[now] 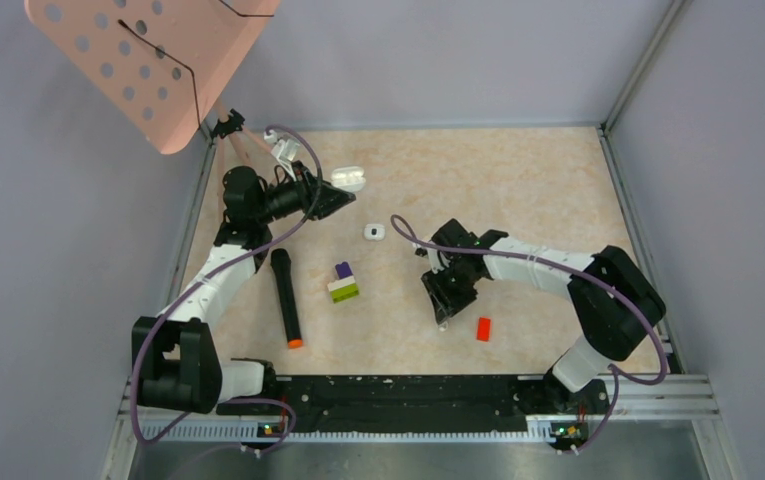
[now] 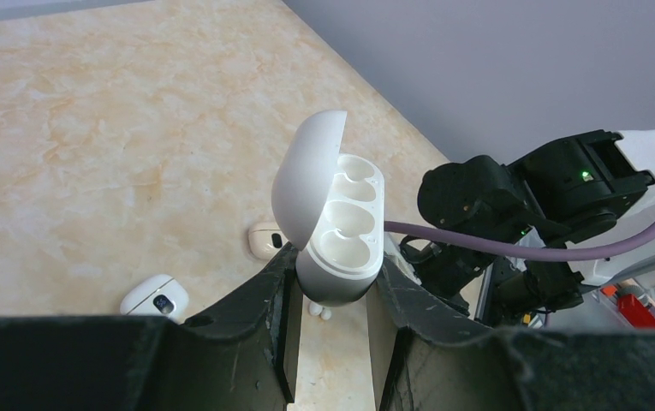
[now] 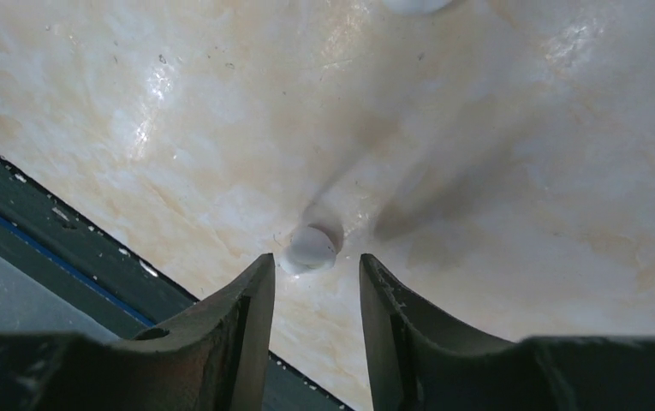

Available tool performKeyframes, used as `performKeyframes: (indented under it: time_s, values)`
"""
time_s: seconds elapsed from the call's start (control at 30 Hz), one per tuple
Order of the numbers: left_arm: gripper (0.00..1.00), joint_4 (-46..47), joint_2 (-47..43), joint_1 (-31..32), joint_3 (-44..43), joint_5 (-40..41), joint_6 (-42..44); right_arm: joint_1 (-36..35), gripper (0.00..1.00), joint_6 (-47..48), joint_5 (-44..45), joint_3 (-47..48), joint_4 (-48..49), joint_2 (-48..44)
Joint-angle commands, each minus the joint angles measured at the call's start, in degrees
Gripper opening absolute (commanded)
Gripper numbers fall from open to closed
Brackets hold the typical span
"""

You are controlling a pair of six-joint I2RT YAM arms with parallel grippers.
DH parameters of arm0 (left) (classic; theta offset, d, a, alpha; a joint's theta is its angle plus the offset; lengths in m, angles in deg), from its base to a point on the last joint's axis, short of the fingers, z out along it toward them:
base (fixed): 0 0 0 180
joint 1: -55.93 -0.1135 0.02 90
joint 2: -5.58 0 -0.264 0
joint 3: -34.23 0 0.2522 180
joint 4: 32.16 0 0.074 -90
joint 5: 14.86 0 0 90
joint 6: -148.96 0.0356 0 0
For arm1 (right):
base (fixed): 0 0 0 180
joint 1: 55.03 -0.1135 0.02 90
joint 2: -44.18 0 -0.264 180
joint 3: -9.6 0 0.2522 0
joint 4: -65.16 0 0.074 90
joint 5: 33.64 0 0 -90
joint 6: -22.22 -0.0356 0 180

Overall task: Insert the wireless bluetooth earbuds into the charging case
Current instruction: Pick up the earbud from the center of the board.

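My left gripper (image 2: 332, 287) is shut on the white charging case (image 2: 341, 231), held off the table. Its lid (image 2: 306, 175) stands open and its wells show empty. From above, the left gripper (image 1: 338, 197) and the charging case (image 1: 350, 178) are at the back left. My right gripper (image 3: 315, 267) is open, low over the table, with nothing between its fingers. A small round white earbud (image 3: 311, 247) lies on the table just past its fingertips. The right gripper (image 1: 446, 305) is right of centre.
A small white case (image 1: 375, 232) with a dark window lies mid-table, and a beige case (image 2: 264, 240) lies beside it. Stacked purple, white and green bricks (image 1: 343, 282), a black microphone (image 1: 286, 298) and a red brick (image 1: 484, 328) lie nearer the front. A dark rail (image 3: 41, 248) edges the table.
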Motion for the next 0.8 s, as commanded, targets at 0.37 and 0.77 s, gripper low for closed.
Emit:
performKeyframes:
  time_s: [0.37, 0.77]
  values:
    - [0.0, -1.5, -0.4, -0.3, -0.9, -1.7, 2.2, 0.1, 0.25, -5.5, 0.6, 1.3, -4.0, -1.6]
    - [0.0, -2.0, -0.6, -0.3, -0.6, -1.5, 2.1, 0.6, 0.23, -6.3, 0.0, -1.3, -1.5, -0.2]
